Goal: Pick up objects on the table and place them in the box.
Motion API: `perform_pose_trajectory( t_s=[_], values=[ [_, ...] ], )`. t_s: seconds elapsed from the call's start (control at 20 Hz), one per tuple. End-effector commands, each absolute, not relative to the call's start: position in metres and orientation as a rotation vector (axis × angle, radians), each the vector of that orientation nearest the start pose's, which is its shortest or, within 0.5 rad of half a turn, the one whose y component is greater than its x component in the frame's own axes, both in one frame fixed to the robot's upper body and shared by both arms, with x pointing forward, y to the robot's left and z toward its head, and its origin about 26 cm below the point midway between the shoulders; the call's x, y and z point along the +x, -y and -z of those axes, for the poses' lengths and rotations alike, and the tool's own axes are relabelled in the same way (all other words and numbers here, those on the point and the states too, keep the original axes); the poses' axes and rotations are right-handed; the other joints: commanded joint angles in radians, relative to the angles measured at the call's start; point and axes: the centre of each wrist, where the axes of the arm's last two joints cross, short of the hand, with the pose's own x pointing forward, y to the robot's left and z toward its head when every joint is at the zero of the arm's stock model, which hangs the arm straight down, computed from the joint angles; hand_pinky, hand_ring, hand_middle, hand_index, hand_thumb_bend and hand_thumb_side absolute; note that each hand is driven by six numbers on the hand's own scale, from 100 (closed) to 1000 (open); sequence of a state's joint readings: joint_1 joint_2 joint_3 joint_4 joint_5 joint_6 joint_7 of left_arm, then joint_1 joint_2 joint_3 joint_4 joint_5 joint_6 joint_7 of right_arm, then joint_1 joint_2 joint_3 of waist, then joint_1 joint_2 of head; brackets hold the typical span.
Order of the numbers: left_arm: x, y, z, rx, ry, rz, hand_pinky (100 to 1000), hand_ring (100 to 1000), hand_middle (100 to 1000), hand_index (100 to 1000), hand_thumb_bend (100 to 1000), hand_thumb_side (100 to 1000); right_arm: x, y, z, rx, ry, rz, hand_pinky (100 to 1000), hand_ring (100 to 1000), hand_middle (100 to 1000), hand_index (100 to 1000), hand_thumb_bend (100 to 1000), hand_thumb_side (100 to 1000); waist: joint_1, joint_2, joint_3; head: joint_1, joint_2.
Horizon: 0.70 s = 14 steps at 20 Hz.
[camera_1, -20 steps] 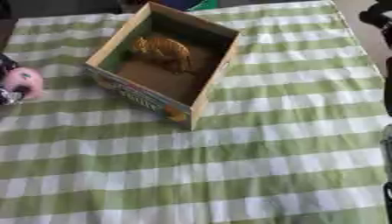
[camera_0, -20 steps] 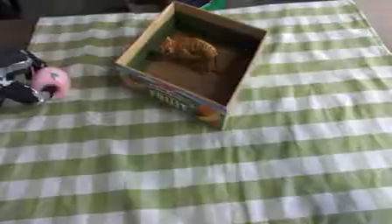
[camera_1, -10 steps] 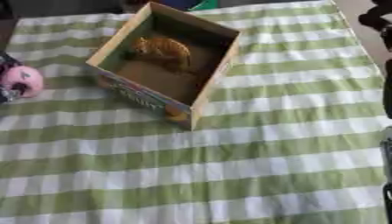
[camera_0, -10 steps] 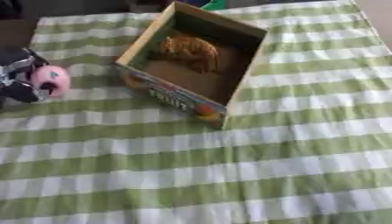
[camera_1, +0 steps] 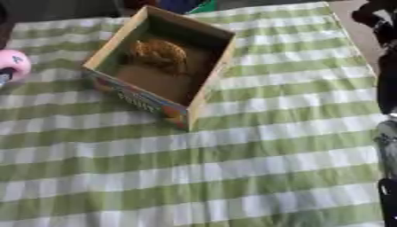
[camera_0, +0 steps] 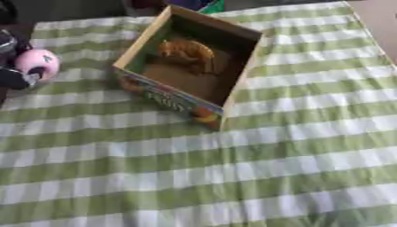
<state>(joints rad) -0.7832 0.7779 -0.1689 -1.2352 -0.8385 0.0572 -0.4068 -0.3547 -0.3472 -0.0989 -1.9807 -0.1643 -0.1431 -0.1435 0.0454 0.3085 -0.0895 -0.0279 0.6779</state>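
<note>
The green-and-white checked tablecloth (camera_0: pixel 256 177) lies bare in front of you, so there is open room on the near side. The open cardboard box with printed sides (camera_0: pixel 186 104) stands toward the far left, an orange-brown lumpy object (camera_0: pixel 188 51) already inside. Your left hand (camera_0: pixel 17 76) at the left edge is curled round a pink rounded object (camera_0: pixel 37 63) (the carry step, I judge). Next, lift it over the box's near-left wall and let go. Your right hand's (camera_1: pixel 385 53) fingers I cannot tell.

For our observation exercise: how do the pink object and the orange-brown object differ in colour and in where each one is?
The pink object is round and held at the table's left edge by the left robot hand; the orange-brown object is lumpy and lies inside the box. Both are small.
</note>
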Motion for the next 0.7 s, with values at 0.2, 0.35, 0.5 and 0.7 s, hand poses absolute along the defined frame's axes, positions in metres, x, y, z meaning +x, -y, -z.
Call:
perform_pose_trajectory(
  t_s=[0.2, 0.35, 0.5, 0.7],
  values=[
    [0.409, -0.359, -0.303, 1.376, 1.341, 1.238, 151, 461, 393, 498, 100, 269, 0.303, 0.283, -0.231, -0.114, 2.521, -0.079, 754, 840, 539, 871, 100, 1000, 0.001, -0.035, -0.001, -0.031, 0.010],
    [0.405, -0.342, -0.321, 1.380, 1.440, 1.241, 167, 462, 388, 499, 100, 269, 0.303, 0.283, -0.232, -0.110, 2.524, -0.082, 753, 839, 539, 871, 100, 1000, 0.003, -0.040, -0.004, -0.029, 0.011],
    [0.403, -0.320, -0.338, 1.399, 1.529, 1.263, 171, 463, 389, 500, 100, 270, 0.303, 0.281, -0.234, -0.102, 2.529, -0.086, 753, 839, 541, 870, 100, 1000, 0.006, -0.043, -0.008, -0.023, 0.009],
    [0.402, -0.290, -0.356, 1.412, 1.654, 1.271, 178, 464, 387, 497, 100, 269, 0.304, 0.279, -0.236, -0.086, 2.541, -0.092, 752, 838, 544, 869, 100, 1000, 0.011, -0.043, -0.019, -0.008, 0.003]
  ],
)
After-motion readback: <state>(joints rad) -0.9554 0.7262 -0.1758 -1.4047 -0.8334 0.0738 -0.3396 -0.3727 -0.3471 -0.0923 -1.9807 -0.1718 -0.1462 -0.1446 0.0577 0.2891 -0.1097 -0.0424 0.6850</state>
